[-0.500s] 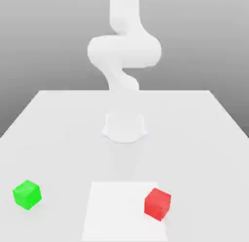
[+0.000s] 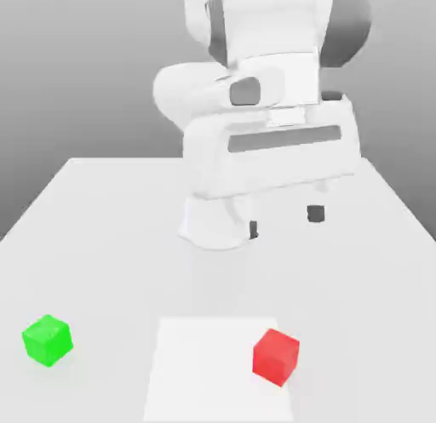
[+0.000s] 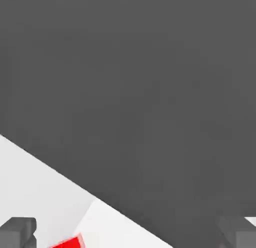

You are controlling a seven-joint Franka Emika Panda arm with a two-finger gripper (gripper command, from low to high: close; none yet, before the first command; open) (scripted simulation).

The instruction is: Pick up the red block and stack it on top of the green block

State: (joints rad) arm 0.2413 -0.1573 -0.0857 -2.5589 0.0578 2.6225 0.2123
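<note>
On my exterior view the arm [image 2: 255, 81] fills the upper middle of the frame, and its jaws [image 2: 284, 221] hang in the centre, a little right of the white base, above the desk [image 2: 102, 234]. I read the jaws as wide apart: two dark fingertips [image 2: 316, 214] show with a clear gap between them and nothing held in it.

The red block [image 2: 276, 357] sits at the lower right of centre on the desk, resting on a paler square patch [image 2: 204, 370] near that patch's right edge. The green block [image 2: 47, 340] is at the lower left of the frame, on the plain desk surface, well apart from the red one and off the patch. Both cubes stand flat on the desk, each slightly turned so a corner faces me.

On the hand view, a sliver of the red block [image 3: 70, 242] peeks in at the lower left edge, just beside one dark fingertip [image 3: 17, 231] in the bottom left corner; the other fingertip shows in the bottom right corner. The jaws are well above both blocks and touch neither.
</note>
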